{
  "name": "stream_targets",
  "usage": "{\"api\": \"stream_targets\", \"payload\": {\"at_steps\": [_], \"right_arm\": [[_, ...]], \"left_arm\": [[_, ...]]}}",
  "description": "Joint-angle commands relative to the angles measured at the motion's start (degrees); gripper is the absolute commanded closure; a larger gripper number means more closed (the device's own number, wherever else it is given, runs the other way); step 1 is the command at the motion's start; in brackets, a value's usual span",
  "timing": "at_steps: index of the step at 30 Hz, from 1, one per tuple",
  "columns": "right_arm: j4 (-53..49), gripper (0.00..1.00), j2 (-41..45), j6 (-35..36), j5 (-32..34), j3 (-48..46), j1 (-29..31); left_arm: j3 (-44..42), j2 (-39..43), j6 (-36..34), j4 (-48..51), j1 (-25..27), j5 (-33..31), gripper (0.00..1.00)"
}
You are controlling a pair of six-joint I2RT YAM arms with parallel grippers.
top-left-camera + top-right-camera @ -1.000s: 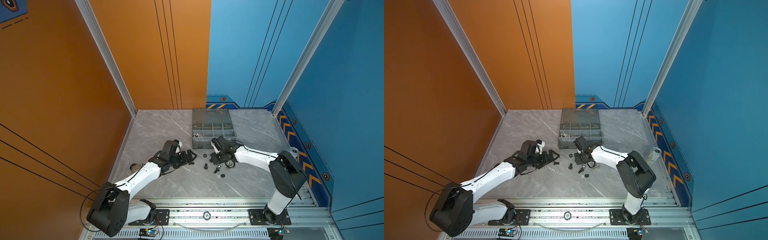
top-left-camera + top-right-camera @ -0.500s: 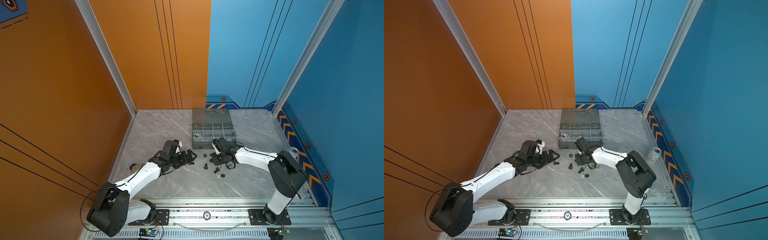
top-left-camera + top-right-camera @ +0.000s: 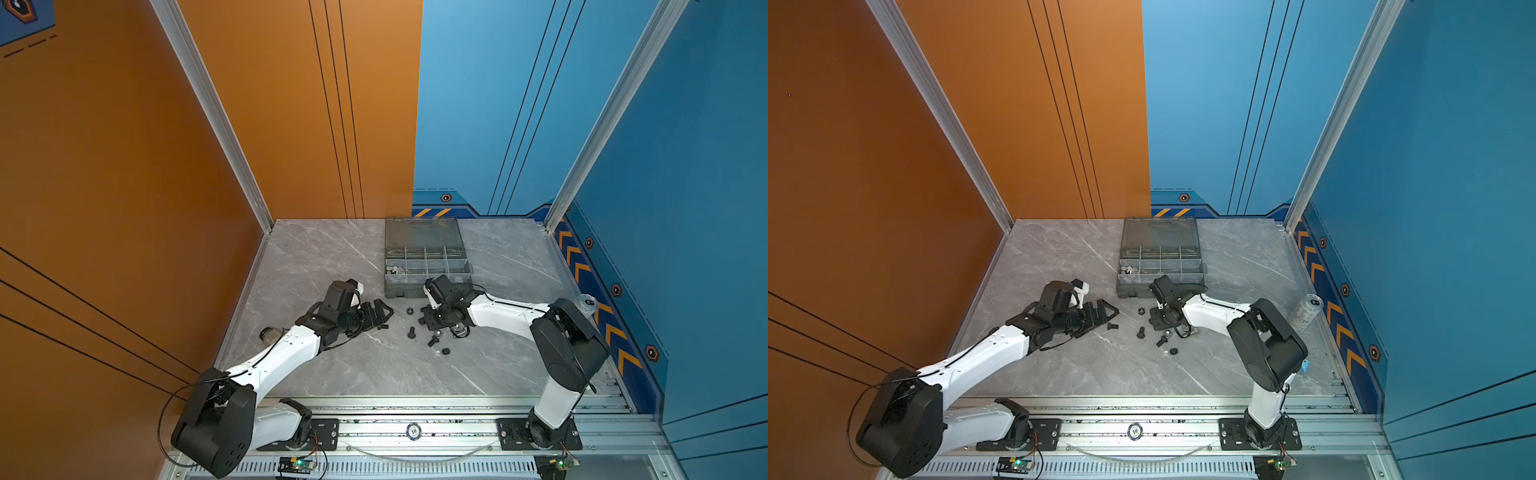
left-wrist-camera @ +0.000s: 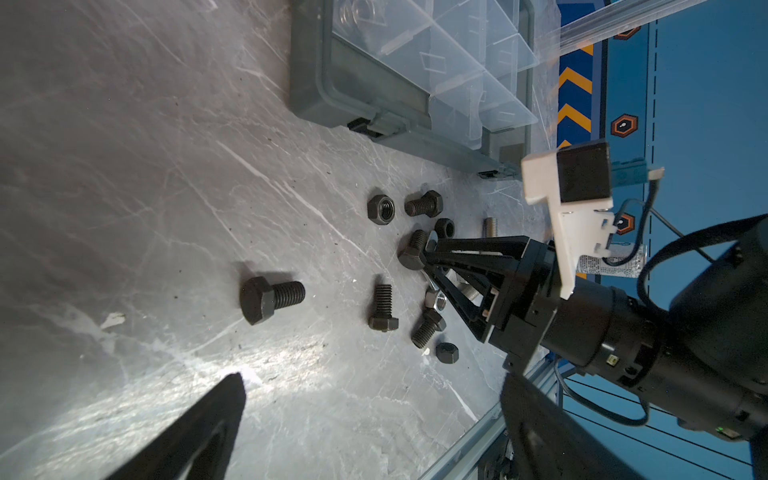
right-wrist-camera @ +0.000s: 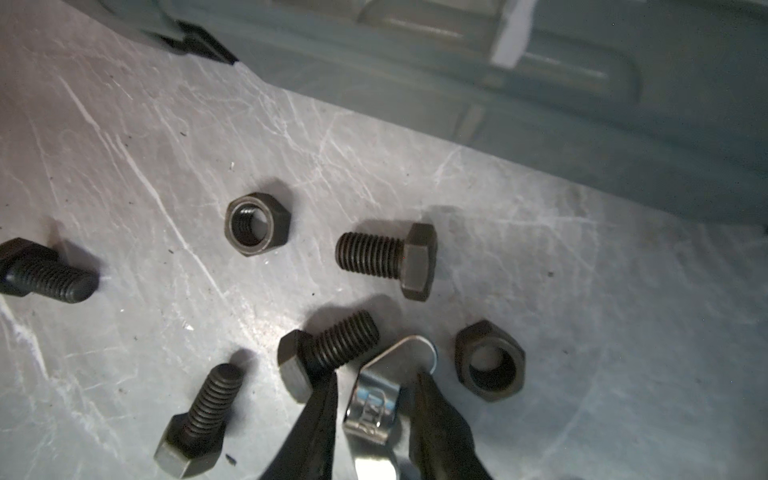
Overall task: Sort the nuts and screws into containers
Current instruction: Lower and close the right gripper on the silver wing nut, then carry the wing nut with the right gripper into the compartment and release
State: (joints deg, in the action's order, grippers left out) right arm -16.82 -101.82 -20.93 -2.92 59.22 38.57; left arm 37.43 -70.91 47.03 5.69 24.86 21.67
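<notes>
Several black screws point(image 5: 386, 257) and black nuts point(image 5: 257, 224) lie loose on the grey tabletop in front of the smoky grey organizer box point(image 3: 428, 286), whose containers point(image 3: 1160, 266) stand open. My right gripper point(image 5: 376, 399) is low over this pile. Its two fingers closely straddle a silver wing nut point(image 5: 374, 411), with a thin gap still showing on one side. A black screw point(image 5: 328, 353) lies against the outside of one finger. My left gripper point(image 4: 370, 415) is wide open and empty, left of the pile point(image 3: 380, 311), near a lone black screw point(image 4: 270, 297).
A silver drink can point(image 3: 1306, 309) stands at the right table edge. A small grey cylinder point(image 3: 270, 333) lies by the left wall. A poker chip point(image 3: 413, 431) sits on the front rail. Orange and blue walls close in three sides.
My right gripper's jaws have narrowed around the silver wing nut. Both arms have stayed almost where they were, and the left gripper has stayed wide open.
</notes>
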Motion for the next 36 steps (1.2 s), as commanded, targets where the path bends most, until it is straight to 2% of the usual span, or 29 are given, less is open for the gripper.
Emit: {"api": "stream_targets", "payload": {"at_steps": [1, 11, 21, 31, 36], "right_arm": [[-1.1, 0.67, -1.7, -0.5, 0.6, -0.5, -0.4], [-1.7, 0.70, -1.9, -0.9, 0.7, -0.5, 0.2], [-1.6, 0.95, 0.4, -0.5, -0.8, 0.1, 0.0], [-3.1, 0.98, 7.6, 2.2, -3.8, 3.3, -0.9], [-2.8, 0.99, 7.5, 4.8, -5.2, 8.5, -1.4]], "left_arm": [[-0.6, 1.1, 0.2, 1.3, 0.5, -0.8, 0.02], [-0.6, 0.9, 0.1, 1.3, 0.5, -0.9, 0.02], [-0.7, 1.1, 0.1, 1.2, 0.5, -0.8, 0.02], [-1.1, 1.4, 0.2, 0.6, 0.3, -0.2, 0.03], [-2.4, 2.0, 1.0, -1.4, -0.1, 0.8, 0.02]]}}
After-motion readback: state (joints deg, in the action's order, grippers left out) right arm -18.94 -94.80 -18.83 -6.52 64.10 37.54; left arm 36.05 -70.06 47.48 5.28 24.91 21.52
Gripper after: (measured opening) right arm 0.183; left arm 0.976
